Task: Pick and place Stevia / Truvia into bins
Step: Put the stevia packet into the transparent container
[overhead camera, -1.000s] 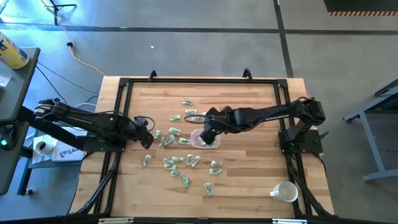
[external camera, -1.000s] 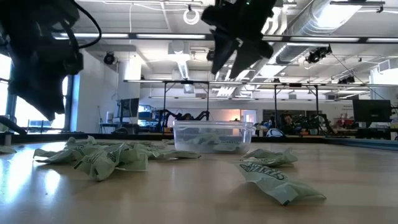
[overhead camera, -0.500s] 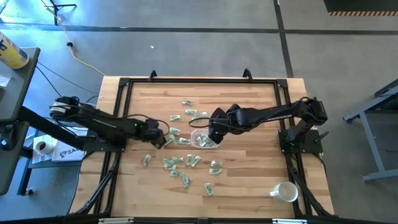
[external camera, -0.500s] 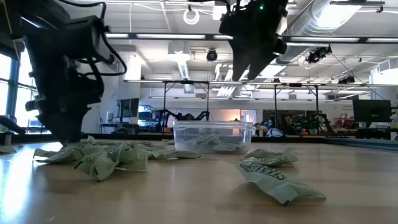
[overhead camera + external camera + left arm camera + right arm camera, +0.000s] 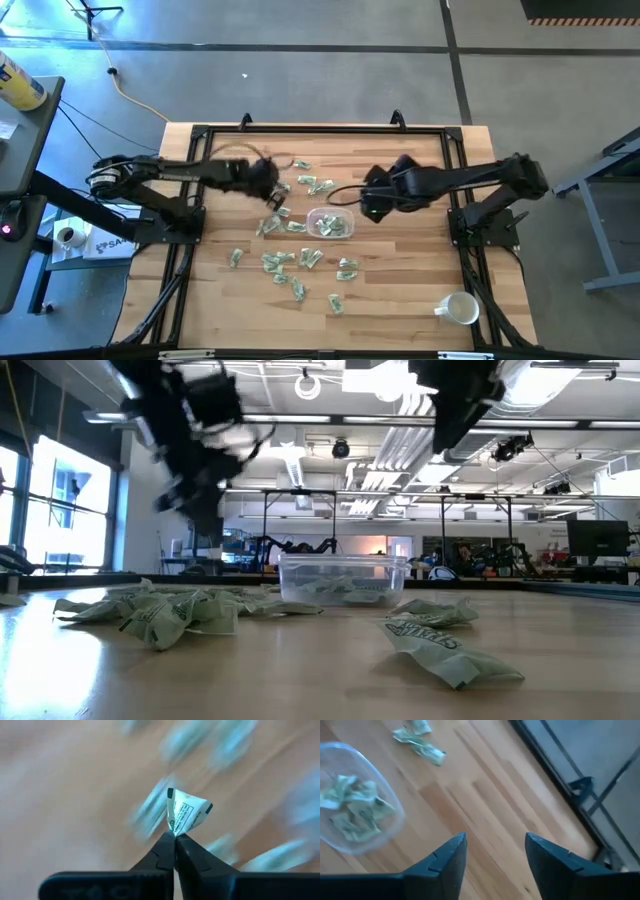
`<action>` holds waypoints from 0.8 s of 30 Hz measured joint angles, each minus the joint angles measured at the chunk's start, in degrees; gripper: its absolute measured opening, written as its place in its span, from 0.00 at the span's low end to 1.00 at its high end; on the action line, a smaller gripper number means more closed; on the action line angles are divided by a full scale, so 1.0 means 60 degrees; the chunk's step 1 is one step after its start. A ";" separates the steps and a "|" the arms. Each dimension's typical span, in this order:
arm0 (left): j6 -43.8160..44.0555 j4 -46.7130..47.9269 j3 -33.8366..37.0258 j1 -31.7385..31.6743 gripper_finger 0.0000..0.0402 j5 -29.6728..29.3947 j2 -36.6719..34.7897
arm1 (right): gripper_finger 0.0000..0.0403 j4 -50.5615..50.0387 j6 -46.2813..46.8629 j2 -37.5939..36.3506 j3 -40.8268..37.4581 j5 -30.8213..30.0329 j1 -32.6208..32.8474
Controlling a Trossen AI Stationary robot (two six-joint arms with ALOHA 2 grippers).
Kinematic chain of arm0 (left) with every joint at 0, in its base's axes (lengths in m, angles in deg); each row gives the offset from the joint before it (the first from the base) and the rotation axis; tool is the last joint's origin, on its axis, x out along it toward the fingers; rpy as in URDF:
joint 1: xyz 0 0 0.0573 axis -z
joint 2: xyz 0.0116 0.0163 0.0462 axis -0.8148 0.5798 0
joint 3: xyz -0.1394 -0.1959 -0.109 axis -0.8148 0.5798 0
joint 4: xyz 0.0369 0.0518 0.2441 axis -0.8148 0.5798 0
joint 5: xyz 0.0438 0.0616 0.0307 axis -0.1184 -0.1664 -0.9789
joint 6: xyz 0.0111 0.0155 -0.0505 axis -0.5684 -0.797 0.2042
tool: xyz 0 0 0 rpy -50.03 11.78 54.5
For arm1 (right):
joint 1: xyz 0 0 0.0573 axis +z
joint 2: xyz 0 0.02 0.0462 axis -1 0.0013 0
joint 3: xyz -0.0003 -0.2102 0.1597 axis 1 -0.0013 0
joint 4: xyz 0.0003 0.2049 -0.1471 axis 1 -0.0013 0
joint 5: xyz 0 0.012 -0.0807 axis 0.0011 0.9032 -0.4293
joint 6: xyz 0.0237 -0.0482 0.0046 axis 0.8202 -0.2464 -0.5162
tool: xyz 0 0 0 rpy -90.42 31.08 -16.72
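Several green and white Stevia packets (image 5: 300,260) lie loose on the wooden table, most of them left of and nearer than the clear bin (image 5: 330,223). The bin stands at the table's middle with a few packets inside (image 5: 357,810). My left gripper (image 5: 270,190) hovers left of and beyond the bin, shut on one packet (image 5: 187,815). Right of the bin and raised off the table, my right gripper (image 5: 370,208) is open with only bare wood between its fingers (image 5: 451,854). My left gripper pinches one Stevia packet by its lower edge (image 5: 175,827), just at the free ends of its two fingers. The crumpled packet sticks out beyond the fingertips, lifted clear of the table.
A white mug (image 5: 460,308) stands near the table's front right corner. A black frame (image 5: 200,135) runs around the tabletop. Bare wood lies right of the bin (image 5: 485,790) and along the near edge.
My left gripper went down to the packets left of the bin, shut on one, then rose with it toward the far edge. My right gripper moved from above the bin toward the table's right edge.
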 joint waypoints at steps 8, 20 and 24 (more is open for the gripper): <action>-0.1828 -0.2239 -0.2547 0.0403 0.06 0.4038 0.1001 | 0.45 -0.0126 0.0257 -0.1532 -0.1702 0.1434 -0.0082; -0.0522 -0.1620 -0.3552 0.1448 0.28 0.4417 0.4474 | 0.50 0.4309 -0.0664 -0.2137 -0.4197 0.2438 -0.0286; -0.0565 -0.0243 -0.4178 0.1437 0.39 0.3193 0.3979 | 0.54 0.5143 -0.1992 -0.1946 -0.4222 0.2589 -0.0937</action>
